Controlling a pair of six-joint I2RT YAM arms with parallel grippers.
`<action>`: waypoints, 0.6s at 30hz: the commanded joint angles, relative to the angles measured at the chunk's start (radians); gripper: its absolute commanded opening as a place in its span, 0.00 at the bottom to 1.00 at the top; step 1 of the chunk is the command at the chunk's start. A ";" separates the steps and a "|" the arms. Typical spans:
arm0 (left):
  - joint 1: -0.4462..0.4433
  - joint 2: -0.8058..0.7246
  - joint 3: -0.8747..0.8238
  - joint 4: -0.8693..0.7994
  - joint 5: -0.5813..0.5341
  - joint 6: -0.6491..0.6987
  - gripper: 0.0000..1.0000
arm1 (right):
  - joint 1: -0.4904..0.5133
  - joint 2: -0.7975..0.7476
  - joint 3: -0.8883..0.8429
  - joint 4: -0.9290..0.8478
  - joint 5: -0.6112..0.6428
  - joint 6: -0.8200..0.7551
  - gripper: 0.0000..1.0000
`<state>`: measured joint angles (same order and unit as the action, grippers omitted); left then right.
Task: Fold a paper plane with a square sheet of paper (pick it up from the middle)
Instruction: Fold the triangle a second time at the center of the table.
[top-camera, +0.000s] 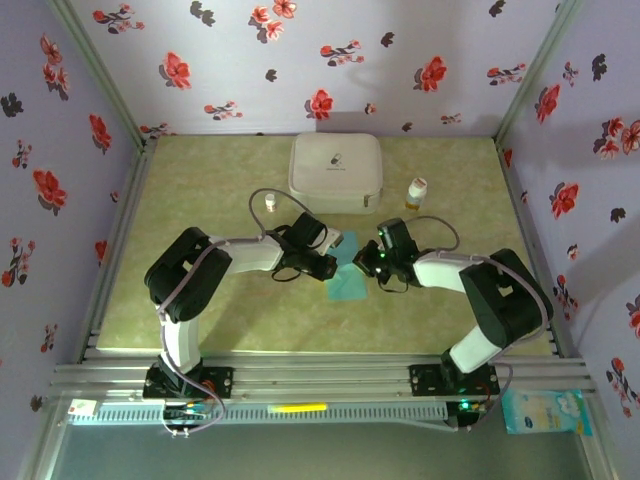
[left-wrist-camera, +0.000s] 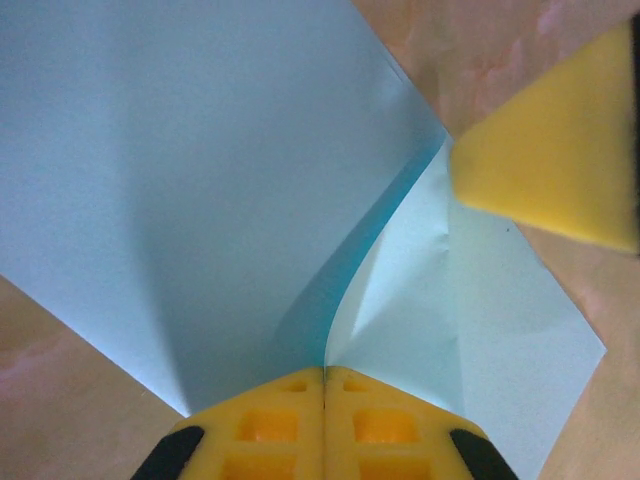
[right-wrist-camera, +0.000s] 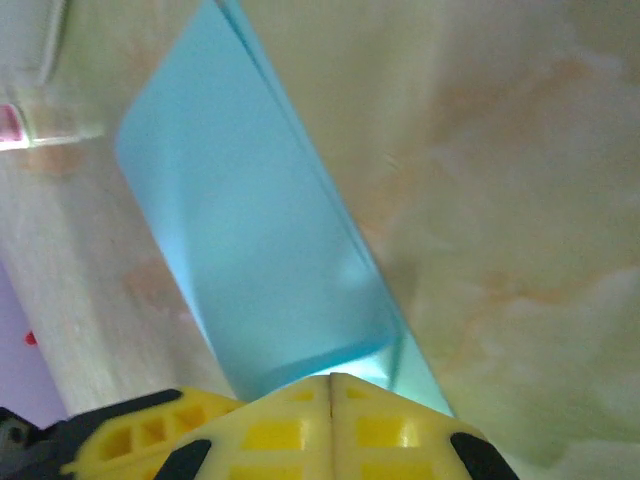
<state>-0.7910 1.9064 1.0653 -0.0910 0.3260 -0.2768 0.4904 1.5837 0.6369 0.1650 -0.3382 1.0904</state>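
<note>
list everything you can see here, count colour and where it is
paper: 1, light blue, table centre, partly folded
case: 1, white, back centre
white bottle: 1, left of case
yellow bottle: 1, right of case
packet: 1, blue-white, near right, off the table
table: 1, beige-green
walls: 3, lilac, red flowers
arms: 2, black-white, near edge
left tool: 1, yellow, shut on paper
right tool: 1, yellow, shut on paper
</note>
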 joint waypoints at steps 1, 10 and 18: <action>0.004 0.063 -0.016 -0.107 -0.022 0.030 0.03 | -0.018 0.020 0.023 -0.014 -0.017 -0.027 0.00; 0.004 0.061 -0.018 -0.107 -0.021 0.027 0.03 | -0.055 0.077 -0.044 0.010 0.112 0.046 0.00; 0.003 0.066 -0.018 -0.108 -0.012 0.027 0.03 | -0.044 -0.022 0.027 0.005 -0.042 -0.057 0.02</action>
<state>-0.7906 1.9114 1.0672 -0.0864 0.3336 -0.2768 0.4400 1.6062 0.6205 0.2146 -0.3351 1.0916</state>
